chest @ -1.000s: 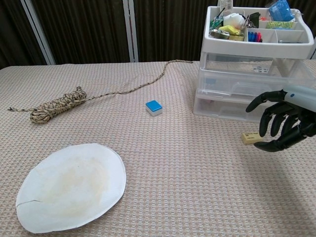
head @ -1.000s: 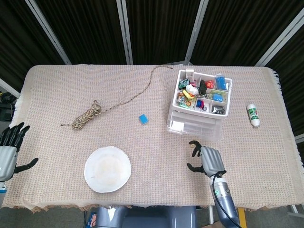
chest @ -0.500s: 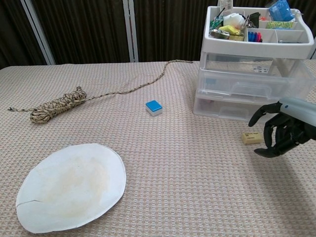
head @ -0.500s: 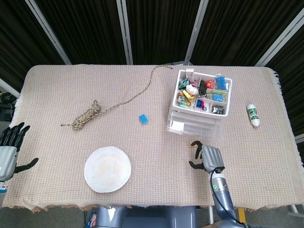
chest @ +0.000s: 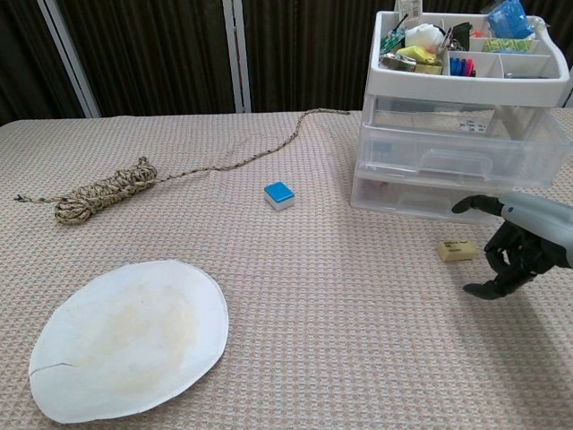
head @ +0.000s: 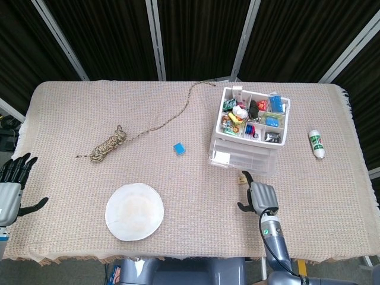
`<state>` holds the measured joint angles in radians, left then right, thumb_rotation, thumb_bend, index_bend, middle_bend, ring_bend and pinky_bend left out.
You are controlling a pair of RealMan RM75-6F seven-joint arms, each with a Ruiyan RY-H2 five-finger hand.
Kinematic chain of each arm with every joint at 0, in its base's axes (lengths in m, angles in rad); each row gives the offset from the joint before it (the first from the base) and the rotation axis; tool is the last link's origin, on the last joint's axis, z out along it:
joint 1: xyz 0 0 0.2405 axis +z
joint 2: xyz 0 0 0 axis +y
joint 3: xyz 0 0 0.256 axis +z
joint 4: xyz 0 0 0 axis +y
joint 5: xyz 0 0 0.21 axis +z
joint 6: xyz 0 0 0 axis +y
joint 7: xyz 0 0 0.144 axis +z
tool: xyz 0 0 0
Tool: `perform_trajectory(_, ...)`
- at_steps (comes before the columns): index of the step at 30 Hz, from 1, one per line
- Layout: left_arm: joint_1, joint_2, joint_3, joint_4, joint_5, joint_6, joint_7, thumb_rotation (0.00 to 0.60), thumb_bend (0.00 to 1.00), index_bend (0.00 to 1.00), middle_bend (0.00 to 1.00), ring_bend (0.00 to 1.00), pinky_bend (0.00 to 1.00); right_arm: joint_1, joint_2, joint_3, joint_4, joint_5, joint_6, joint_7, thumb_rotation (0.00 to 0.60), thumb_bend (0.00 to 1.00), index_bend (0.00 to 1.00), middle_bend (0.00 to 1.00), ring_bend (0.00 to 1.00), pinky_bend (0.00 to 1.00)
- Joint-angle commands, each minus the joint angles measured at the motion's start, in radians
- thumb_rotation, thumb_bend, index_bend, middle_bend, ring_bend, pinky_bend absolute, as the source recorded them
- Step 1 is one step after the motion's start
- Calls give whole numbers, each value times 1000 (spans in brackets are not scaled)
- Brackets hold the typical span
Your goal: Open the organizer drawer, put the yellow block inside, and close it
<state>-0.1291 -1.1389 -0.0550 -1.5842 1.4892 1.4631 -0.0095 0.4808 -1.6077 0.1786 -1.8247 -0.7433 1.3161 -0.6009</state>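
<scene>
Lowered toward the table over the last second: right hand, now clear of the yellow block and holding nothing, fingers loosely curled and apart. Far off to that hand's left, at the table's left edge, left hand, spread wide and holding nothing. Well left of the right hand, a coil of rope and a white plate. Nearer, left and beyond, a small blue block. Just left of the right hand's fingertips, apart from them, the yellow block flat on the cloth. Just beyond the right hand, the organizer, drawers all closed, top tray full of small items.
</scene>
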Motion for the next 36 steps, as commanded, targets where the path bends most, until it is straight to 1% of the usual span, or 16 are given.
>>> perform_trajectory(1, 0, 0, 0, 0, 0, 0, 0, 600, 209, 22, 0, 0, 0, 13, -3, 9, 11, 40, -8, -28, 600, 145, 99, 792, 742, 477)
perform_trajectory(4, 0, 0, 0, -1, -1, -1, -1, 600, 208, 22, 0, 0, 0, 18, -8, 18, 23, 56, -10, -32, 600, 145, 111, 793, 743, 477)
perform_trajectory(6, -1, 1, 0, -1, -2, -2, -1, 600, 207, 23, 0, 0, 0, 22, -12, 27, 35, 64, -13, -28, 600, 144, 139, 796, 747, 477)
perform_trajectory(11, -1, 1, 0, -2, -3, -4, -1, 600, 208, 24, 0, 0, 0, 30, -28, 40, 74, 59, -8, -19, 600, 142, 243, 812, 760, 477)
perform_trajectory(14, -1, 1, 0, -3, -4, -5, -2, 600, 208, 24, 0, 0, 0, 31, -44, 44, 102, 46, 0, -6, 600, 139, 273, 819, 766, 477)
perform_trajectory(24, -1, 2, 0, -4, -4, -6, -2, 600, 208, 23, 0, 0, 0, 39, -75, 63, 151, 34, 0, 15, 600, 137, 280, 820, 767, 477)
perform_trajectory(31, -2, 3, 1, -4, -4, -7, -3, 600, 208, 24, 0, 0, 0, 47, -94, 73, 185, 61, -16, 9, 600, 138, 287, 820, 767, 478)
perform_trajectory(36, -2, 3, 1, -4, -5, -8, -2, 600, 208, 25, 0, 0, 0, 52, -111, 78, 212, 76, -27, 10, 600, 138, 312, 820, 767, 478)
